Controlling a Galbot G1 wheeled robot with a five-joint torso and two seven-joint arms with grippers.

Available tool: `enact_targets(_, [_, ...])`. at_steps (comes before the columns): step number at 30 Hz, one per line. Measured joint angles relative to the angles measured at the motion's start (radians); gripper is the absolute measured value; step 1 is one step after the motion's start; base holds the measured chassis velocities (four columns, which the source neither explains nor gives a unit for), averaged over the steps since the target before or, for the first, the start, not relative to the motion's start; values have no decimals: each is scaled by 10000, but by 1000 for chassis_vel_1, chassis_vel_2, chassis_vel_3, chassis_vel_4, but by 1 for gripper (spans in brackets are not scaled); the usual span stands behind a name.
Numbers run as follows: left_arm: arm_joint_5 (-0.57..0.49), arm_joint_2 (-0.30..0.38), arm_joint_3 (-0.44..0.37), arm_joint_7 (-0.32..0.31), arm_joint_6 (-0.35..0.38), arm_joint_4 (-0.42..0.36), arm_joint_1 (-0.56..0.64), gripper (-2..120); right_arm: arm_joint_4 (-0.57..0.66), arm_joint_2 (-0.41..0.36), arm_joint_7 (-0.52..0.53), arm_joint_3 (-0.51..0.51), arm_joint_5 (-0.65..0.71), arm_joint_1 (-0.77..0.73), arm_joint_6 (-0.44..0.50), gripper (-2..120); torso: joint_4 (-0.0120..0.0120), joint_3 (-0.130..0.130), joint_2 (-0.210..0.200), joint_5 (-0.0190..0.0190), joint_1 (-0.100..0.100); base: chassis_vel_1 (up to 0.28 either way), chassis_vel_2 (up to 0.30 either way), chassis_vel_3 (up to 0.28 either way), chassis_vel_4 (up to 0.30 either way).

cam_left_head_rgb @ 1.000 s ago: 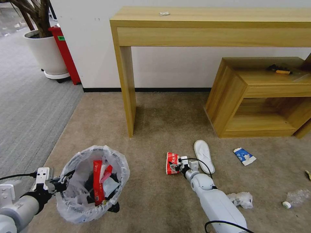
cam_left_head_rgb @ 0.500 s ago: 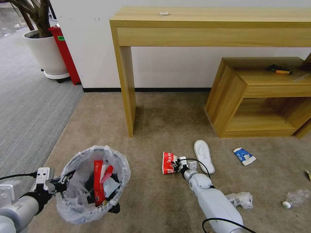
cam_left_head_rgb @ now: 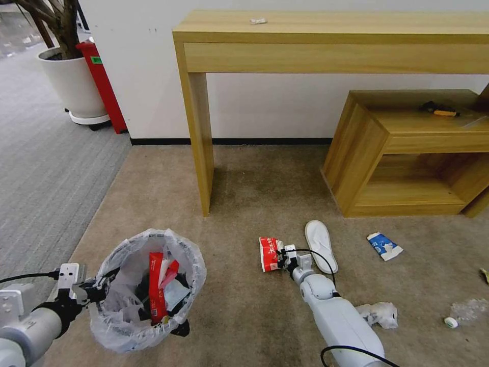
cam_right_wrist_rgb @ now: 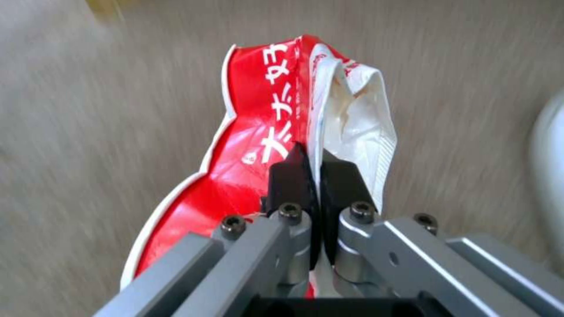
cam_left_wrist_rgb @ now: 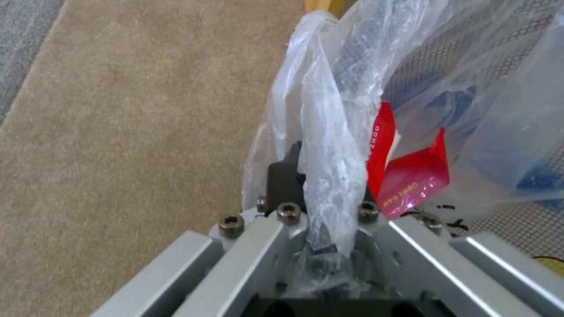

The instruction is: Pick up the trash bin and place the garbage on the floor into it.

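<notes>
The trash bin, black with a crinkly white bag, hangs at the lower left above the beige floor. My left gripper is shut on its rim and bag. Red wrappers lie inside. To the right, my right gripper is shut on the crushed wall of a red-white paper cup, held low over the carpet. The cup fills the space ahead of that gripper. More garbage lies around: a white slipper, a blue-white carton, crumpled paper and a clear bottle.
A tall wooden desk stands against the wall, its leg just beyond the bin. A low wooden cabinet sits at the right. Grey carpet, a white planter and a red object are at the left.
My right gripper has carried the cup slightly right and away from me, and the cup has turned more edge-on. The bin and left gripper have hardly moved.
</notes>
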Motion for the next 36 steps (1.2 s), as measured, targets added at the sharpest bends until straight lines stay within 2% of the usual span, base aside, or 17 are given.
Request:
enact_targets(2, [-14, 14, -6, 1, 0, -2, 7, 0, 540, -168, -29, 0, 110, -106, -24, 0, 0, 0, 0, 0, 0, 0, 0, 0, 0])
enact_targets(3, [-26, 28, -11, 2, 0, -4, 8, 0, 1307, -414, -69, -9, 380, -226, -128, 0, 0, 0, 0, 1, 0, 0, 0, 0, 0])
enact_targets(4, [-27, 49, 8, 2, 0, 23, -25, 0, 3432, -1217, -72, -131, 1666, -409, -686, 0, 1, -2, 1, 0, 0, 0, 0, 0, 0])
enact_targets(5, [-24, 92, 69, -4, 0, 73, -94, 0, 4579, -1893, -88, -245, 2354, -408, -1035, 0, 2, -1, 2, 2, 0, 0, 0, 0, 0])
enact_targets(6, [-24, 92, 69, -4, 0, 73, -94, 0, 4579, -1893, -88, -245, 2354, -408, -1035, 0, 2, -1, 2, 2, 0, 0, 0, 0, 0])
enact_targets(9, [-23, 248, 214, -30, 0, 164, -268, 0, 7025, -3408, -384, -769, 3631, 21, -1795, 0, -4, -1, 2, -2, 0, 0, 0, 0, 0])
enact_targets(10, [-23, 248, 214, -30, 0, 164, -268, 0, 7025, -3408, -384, -769, 3631, 21, -1795, 0, -4, -1, 2, -2, 0, 0, 0, 0, 0])
enact_targets(12, [-7, 364, 373, -57, 0, 229, -365, 0, 8271, -4016, -540, -1554, 4401, 794, -2281, 0, -1, -2, 2, -2, -1, 0, 0, 0, 0])
enact_targets(13, [-7, 364, 373, -57, 0, 229, -365, 0, 8271, -4016, -540, -1554, 4401, 794, -2281, 0, -1, -2, 2, -2, -1, 0, 0, 0, 0])
enact_targets(15, [33, 455, 601, -127, 0, 281, -472, 0, 8975, -4242, -553, -2809, 4660, 1877, -2513, 0, 2, -1, 3, -2, 0, 0, 0, 0, 0])
enact_targets(17, [34, 479, 669, -164, 0, 281, -512, 0, 9149, -4242, -552, -3212, 4733, 2204, -2592, 0, 3, -1, 2, -4, 0, 0, 0, 0, 0])
enact_targets(20, [29, 570, 881, -292, 0, 276, -622, 0, 9665, -4045, -350, -4678, 5201, 3175, -2940, 0, 2, -1, 2, -2, 0, 0, 0, 0, 0])
enact_targets(22, [26, 587, 919, -320, 0, 273, -634, 0, 9738, -3981, -299, -4990, 5279, 3364, -2992, 0, 2, -1, 3, -2, 0, 0, 0, 0, 0])
enact_targets(24, [5, 669, 1050, -409, 0, 233, -635, 0, 9654, -3662, -164, -6268, 5316, 3958, -3061, 0, 1, 0, 2, -3, 0, 0, 0, 0, 0])
enact_targets(25, [5, 669, 1050, -409, 0, 233, -635, 0, 9654, -3662, -164, -6268, 5316, 3958, -3061, 0, 1, 0, 2, -3, 0, 0, 0, 0, 0])
enact_targets(27, [-12, 720, 1083, -457, 0, 179, -569, 0, 9194, -3313, -170, -7185, 4907, 4349, -2996, 0, 1, 0, 2, -4, 1, 0, 0, 0, 0])
enact_targets(36, [-122, 759, 1063, -572, 0, 157, -580, 0, 8563, -2484, -148, -8555, 4283, 4885, -2981, 0, 0, 0, 2, -4, 0, 0, 0, 0, 0])
